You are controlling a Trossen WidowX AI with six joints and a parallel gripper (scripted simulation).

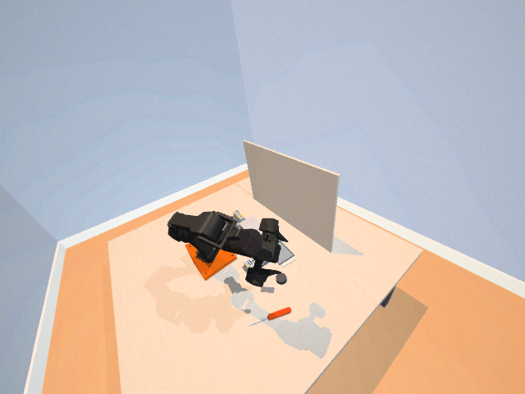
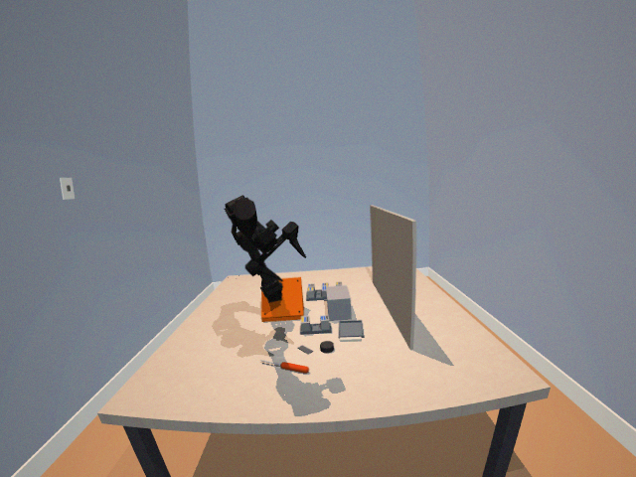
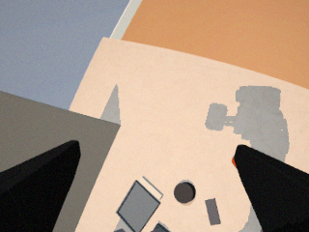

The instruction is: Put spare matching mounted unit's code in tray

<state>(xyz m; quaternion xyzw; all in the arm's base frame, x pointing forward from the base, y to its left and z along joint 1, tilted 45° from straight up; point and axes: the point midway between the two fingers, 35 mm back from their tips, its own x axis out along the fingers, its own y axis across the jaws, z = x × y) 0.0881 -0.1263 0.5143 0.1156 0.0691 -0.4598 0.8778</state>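
The grey mounted unit stands on the table beside the orange arm base; the code on its back is not visible. The flat grey tray lies just in front of it. Small spares with blue and yellow marks lie in two groups: one behind, beside the unit, and one in front, left of the tray. My gripper is open and empty. It hangs high above the table, pointing down past the spares and tray toward the table's front.
A tall beige panel stands upright right of the unit. A black puck, a small grey plate and a red-handled screwdriver lie toward the table's front.
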